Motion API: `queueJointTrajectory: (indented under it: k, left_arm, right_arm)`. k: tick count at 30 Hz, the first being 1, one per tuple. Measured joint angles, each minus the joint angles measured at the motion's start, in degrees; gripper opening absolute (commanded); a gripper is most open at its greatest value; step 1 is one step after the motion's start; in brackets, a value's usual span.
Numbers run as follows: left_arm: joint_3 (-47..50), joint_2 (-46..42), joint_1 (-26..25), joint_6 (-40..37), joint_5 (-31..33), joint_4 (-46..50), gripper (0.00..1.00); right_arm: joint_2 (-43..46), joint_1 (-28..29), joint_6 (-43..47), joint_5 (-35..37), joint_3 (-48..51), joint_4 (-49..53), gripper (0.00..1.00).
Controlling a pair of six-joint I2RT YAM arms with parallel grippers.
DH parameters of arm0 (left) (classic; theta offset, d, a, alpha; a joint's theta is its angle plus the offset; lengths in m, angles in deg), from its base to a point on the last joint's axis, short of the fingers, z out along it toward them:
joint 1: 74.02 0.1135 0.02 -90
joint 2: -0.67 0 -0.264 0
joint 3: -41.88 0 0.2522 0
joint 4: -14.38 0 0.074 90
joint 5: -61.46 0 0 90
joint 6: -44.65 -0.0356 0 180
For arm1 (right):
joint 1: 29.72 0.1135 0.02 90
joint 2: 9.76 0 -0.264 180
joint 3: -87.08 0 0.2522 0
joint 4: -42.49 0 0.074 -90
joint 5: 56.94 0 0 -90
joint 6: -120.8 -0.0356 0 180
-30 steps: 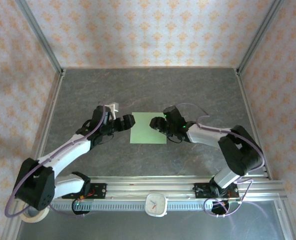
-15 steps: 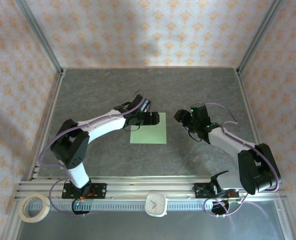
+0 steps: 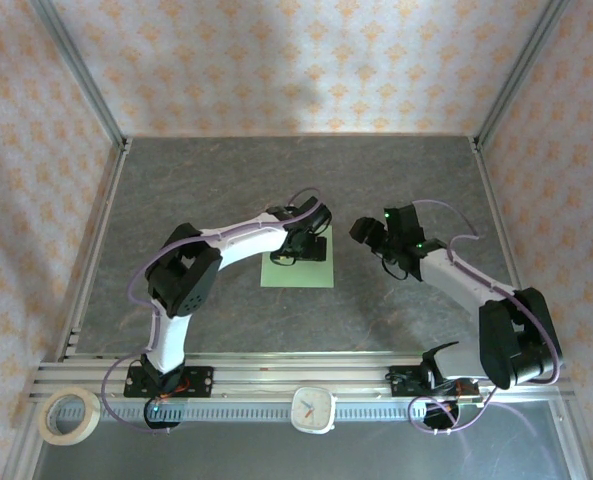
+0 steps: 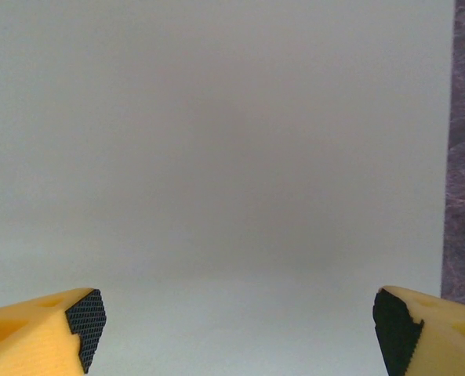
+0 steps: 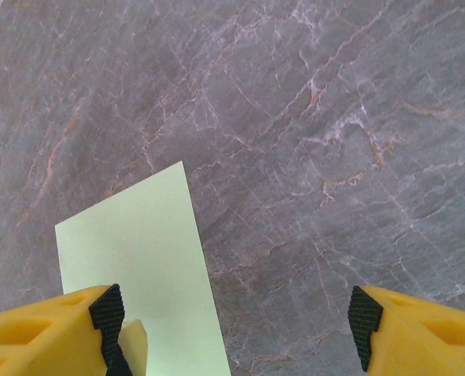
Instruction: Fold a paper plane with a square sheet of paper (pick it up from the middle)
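Item 1: square sheet of paper point(image 3: 298, 272), pale green, matte, no marks, lying flat approx. at centre of bench point(image 3: 226, 180); grey marbled bench top also seen in right wrist view point(image 5: 334, 117). Sheet unfolded, edges straight; far right corner seen in right wrist view point(image 5: 138, 258). Item 2: left gripper point(image 3: 311, 243), arm reaching in from left, positioned over far half of sheet; wrist view shows jaws spread wide point(image 4: 240, 329), yellow fingers w/ black pads point(image 4: 87, 317), nothing between them, sheet point(image 4: 216, 157) taking up most of the frame below, thin strip of bench at right edge. Contact w/ sheet: cannot tell. Item 3: right gripper point(image 3: 364, 232), just beside sheet's right edge, on bench side; jaws apart point(image 5: 236, 325), holding nothing, left finger overlapping sheet's edge in wrist view. Misc.: tape roll point(image 3: 68, 415) at near left corner; small white clock point(image 3: 313, 408) on front rail, between arm bases.
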State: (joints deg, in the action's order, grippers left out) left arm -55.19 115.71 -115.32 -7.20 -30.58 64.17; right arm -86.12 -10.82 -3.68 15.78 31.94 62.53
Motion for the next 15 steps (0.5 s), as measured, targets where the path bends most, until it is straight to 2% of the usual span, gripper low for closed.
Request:
queueJointTrajectory:
  k: [15]
  left_arm:
    - [-3.4, 4.3, -1.5, 1.6, 1.4, 4.0, 0.94]
  right_arm:
    - [3.3, -1.4, 3.0, 2.7, 0.5, 3.5, 0.83]
